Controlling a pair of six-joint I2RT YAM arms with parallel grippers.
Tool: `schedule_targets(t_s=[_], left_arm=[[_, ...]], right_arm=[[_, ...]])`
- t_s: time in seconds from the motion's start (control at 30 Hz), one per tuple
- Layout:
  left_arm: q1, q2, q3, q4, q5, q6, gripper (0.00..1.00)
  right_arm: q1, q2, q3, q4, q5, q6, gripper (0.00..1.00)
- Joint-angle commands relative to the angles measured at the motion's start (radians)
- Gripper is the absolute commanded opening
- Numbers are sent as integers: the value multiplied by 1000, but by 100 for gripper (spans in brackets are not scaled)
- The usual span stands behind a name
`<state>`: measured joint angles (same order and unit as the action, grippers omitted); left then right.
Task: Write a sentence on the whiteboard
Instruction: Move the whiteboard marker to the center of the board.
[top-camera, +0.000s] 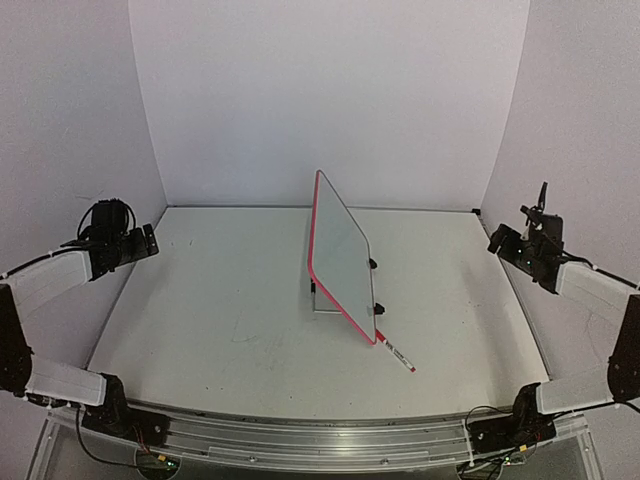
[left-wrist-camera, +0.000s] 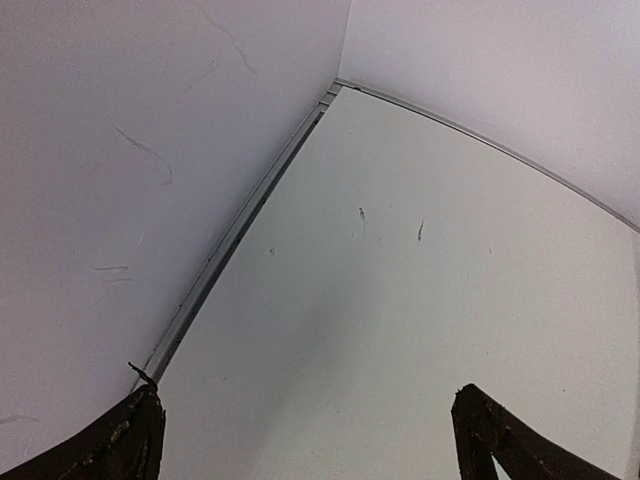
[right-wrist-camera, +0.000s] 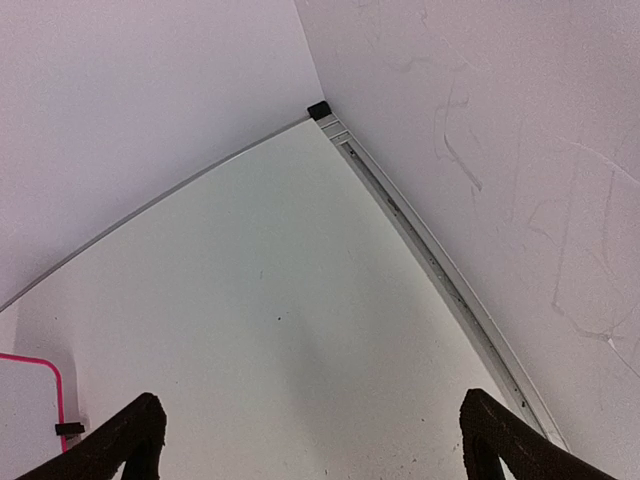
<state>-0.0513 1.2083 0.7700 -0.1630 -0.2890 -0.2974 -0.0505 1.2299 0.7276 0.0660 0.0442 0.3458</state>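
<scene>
The whiteboard (top-camera: 340, 255), white with a red-pink rim and black clip feet, stands tilted on edge in the middle of the table. Its face is blank; no sentence shows on it. A corner of the whiteboard also shows in the right wrist view (right-wrist-camera: 28, 400). A thin marker (top-camera: 397, 355) with a red end lies at its near right corner. My left gripper (top-camera: 150, 240) is raised at the table's left edge, open and empty. My right gripper (top-camera: 497, 240) is raised at the right edge, open and empty. Both are far from the board.
White walls close the table (top-camera: 220, 310) on the left, back and right. A metal rail (top-camera: 300, 430) runs along the near edge by the arm bases. Faint dark scuffs (left-wrist-camera: 362, 215) mark the tabletop in the left wrist view.
</scene>
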Motion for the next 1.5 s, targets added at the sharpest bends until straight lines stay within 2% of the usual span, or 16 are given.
schedule_targets(t_s=[0.0,0.1,0.23,0.33,0.53,0.73,0.8,1.1,1.47], left_arm=[[4,-82,46,-78,-38,-42,100],[4,-88,139,-204,-77,-74,100],[4,-38,310,-344,25,-10,99],[4,1,400,-388,109,64,99],[4,95,523,-454,218,183,100],[4,111,459,-377,334,167,99],[4,101,413,-330,343,166,99],[4,89,298,-222,352,219,99],[4,104,295,-216,341,225,100]], right_arm=[[3,-8,52,-44,-100,-70,98],[3,9,75,-64,-260,-180,96],[8,38,95,-118,-463,-275,95],[33,95,116,-128,-574,-282,94],[187,304,217,-155,-688,-265,87],[298,445,306,-153,-694,-236,77],[320,491,341,-152,-718,-227,71],[395,655,409,-144,-836,-192,60],[460,711,368,-95,-869,-142,55]])
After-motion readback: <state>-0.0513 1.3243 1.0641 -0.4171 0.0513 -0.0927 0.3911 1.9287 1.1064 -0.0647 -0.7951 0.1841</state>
